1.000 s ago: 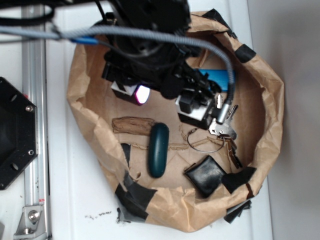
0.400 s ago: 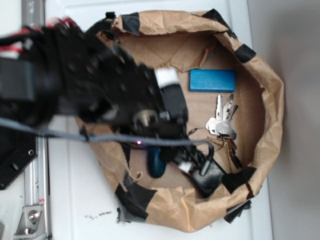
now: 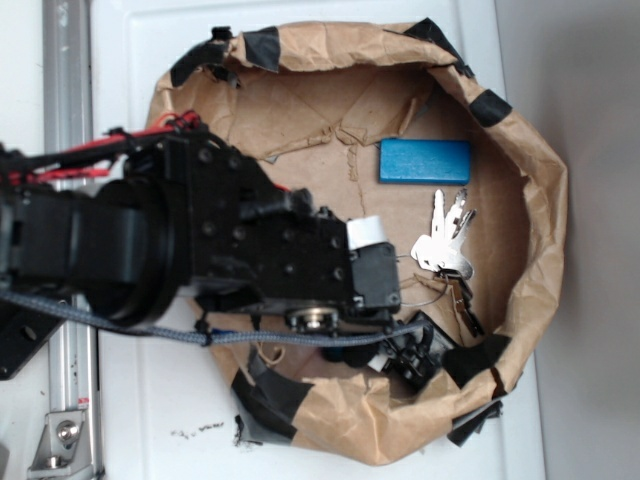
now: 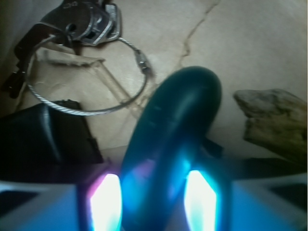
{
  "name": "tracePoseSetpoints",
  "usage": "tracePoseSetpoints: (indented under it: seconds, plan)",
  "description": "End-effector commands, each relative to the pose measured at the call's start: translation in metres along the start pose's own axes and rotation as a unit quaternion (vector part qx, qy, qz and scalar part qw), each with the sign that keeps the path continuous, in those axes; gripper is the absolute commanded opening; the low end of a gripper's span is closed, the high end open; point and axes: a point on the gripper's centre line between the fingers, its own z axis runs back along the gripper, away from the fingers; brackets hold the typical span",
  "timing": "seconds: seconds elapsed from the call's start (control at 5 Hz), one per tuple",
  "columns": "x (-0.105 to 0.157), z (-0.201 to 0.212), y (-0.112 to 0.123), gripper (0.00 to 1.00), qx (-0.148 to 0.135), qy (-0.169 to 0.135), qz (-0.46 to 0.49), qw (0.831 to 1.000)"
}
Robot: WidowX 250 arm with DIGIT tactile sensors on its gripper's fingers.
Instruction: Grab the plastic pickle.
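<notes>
jaws are spread apart, one on each side of the pickle (image 4: 168,149), not pinching it yet. its long axis runs straight out from between them, so closing should catch it across the width. it's lying on the bag (image 3: 520,180) floor, key ring (image 4: 89,72) and black pouch (image 4: 43,139) just beside it

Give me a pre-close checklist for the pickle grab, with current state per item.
1. Plastic pickle sits between the fingers: ok, wrist view.
2. Gripper open: ok, a lit pad on each side.
3. Pads touching pickle: cannot tell, blurred.
4. Black pouch outside the jaws: ok, left of the pickle.
5. Wire key ring clear of the pickle: cannot tell; loop ends right at its edge.
6. Pickle in exterior view: cannot tell; the arm hides it.
</notes>
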Motion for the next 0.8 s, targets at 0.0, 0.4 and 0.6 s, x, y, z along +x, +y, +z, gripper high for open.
tracePoseSetpoints:
  seconds: [0.0,0.4,0.6]
  plan:
    - [0.022,-0.001,0.014,0.0,0.004,-0.007,0.008,1.0]
    - [0.028,-0.007,0.032,1.0,0.02,-0.011,0.03,0.999]
    - [0.032,-0.016,0.037,1.0,0.036,-0.014,0.031,0.999]
